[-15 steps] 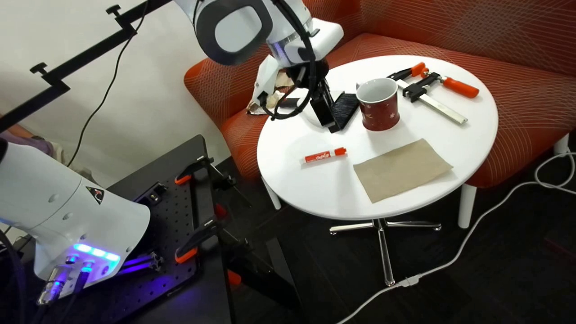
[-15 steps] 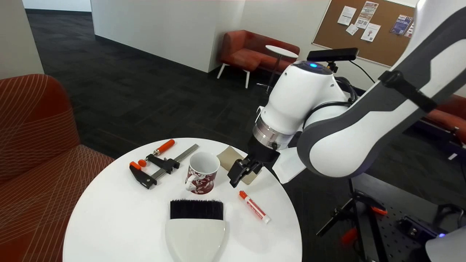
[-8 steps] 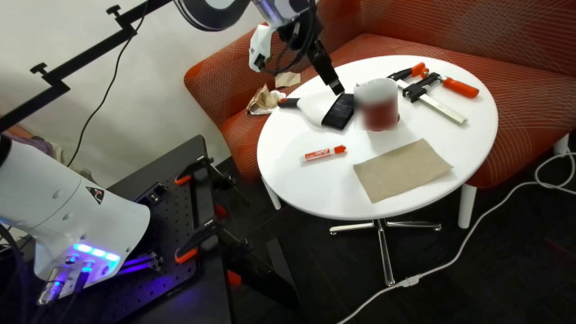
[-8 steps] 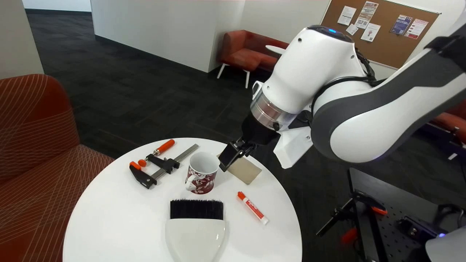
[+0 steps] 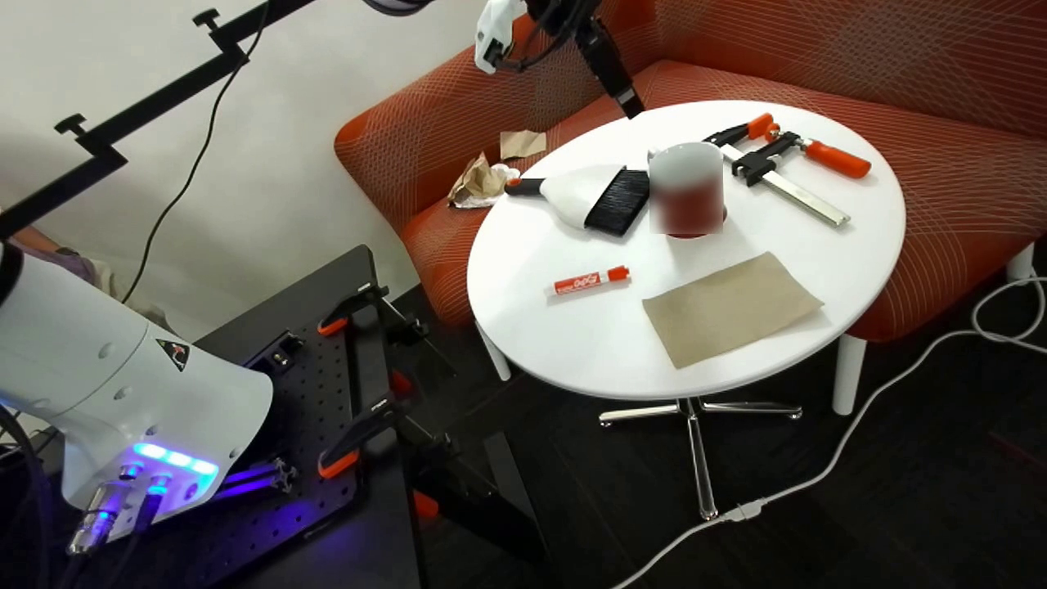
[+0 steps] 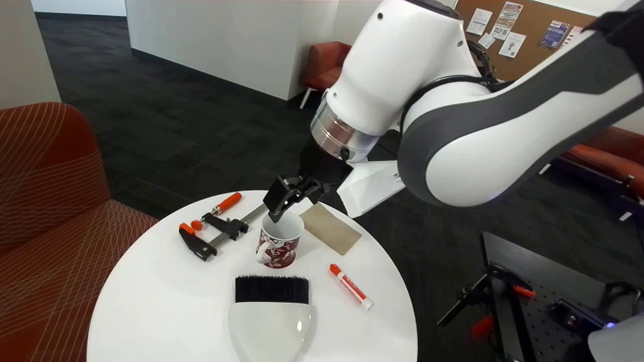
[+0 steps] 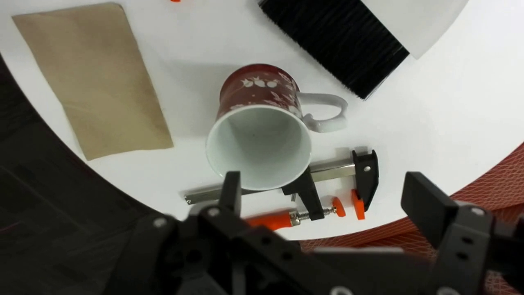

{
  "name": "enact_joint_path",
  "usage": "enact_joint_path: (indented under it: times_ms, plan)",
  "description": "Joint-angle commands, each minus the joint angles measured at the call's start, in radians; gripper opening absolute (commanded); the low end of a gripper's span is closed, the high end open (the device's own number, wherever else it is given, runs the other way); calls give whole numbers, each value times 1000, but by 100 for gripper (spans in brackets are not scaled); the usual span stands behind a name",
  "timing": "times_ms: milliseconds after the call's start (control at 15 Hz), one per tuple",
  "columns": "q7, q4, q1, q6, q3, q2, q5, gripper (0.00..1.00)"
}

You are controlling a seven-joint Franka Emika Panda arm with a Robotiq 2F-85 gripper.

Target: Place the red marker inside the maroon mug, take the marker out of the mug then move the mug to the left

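The maroon mug (image 6: 282, 254) stands upright on the round white table, blurred in an exterior view (image 5: 689, 209). In the wrist view I look into the pale interior of the mug (image 7: 258, 92), which has nothing in it; its white handle points right. Lying flat on the table is the red marker (image 5: 589, 281), apart from the mug; only an orange-red tip (image 7: 175, 1) shows at the wrist view's top edge. My gripper (image 7: 323, 180) is open, its two fingers wide apart with nothing between them. It hangs in the air above the table, close to the mug in an exterior view (image 6: 274, 207).
An orange-and-black clamp (image 5: 761, 168) lies close beside the mug. A white dustpan (image 6: 271, 327) with black brush bristles (image 7: 335, 39) sits on the handle side. Brown paper (image 5: 732, 311) lies near the edge of the table (image 5: 564, 348). A red sofa (image 5: 916, 123) borders the table.
My gripper has risen and travelled away from the marker's side toward the mug's side of the table, staying open. Marker and mug have kept their places.
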Motion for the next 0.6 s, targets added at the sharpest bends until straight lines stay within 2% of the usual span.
enact_joint_path:
  times_ms: [0,267,533]
  plan:
    - [89,137,-4,-137,4,69,-24,100]
    - [124,265,-53,-257,55,149,-21,100]
    - [109,374,-106,-290,104,238,-5,100]
